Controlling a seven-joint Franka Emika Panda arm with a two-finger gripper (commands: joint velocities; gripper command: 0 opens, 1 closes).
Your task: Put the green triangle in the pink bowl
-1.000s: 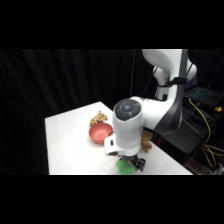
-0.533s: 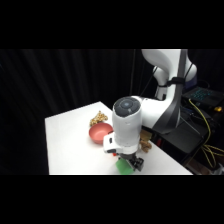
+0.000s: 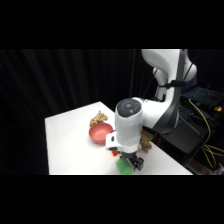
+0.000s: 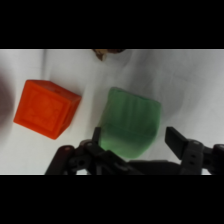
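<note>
1. Far left in the side view there's just bare table (image 3: 70, 145). The first real thing you hit is a tan cluster (image 3: 98, 118) at the back, then the pink bowl (image 3: 100, 133) right in front of it, sitting upright and apart from the arm.
2. Next over is the arm, coming straight down near the front edge, with the gripper (image 3: 131, 162) low over the green triangle (image 3: 124, 165). The triangle is on the table, near the bowl but well outside it, so nothing is delivered yet.
3. The wrist view runs the same way: the red cube (image 4: 47, 108) on the left, a gap of white table, then the triangle (image 4: 131, 122).
4. The gripper (image 4: 134, 140) is spread wide, one finger (image 4: 96, 137) against the triangle's left side and the other (image 4: 179, 139) standing off to its right. It isn't squeezing anything. My guess is it's straddling the block so it can close on the two flat sides.
5. The cube sits near that left finger, so I'd say the approach stays tight to avoid bumping it.
</note>
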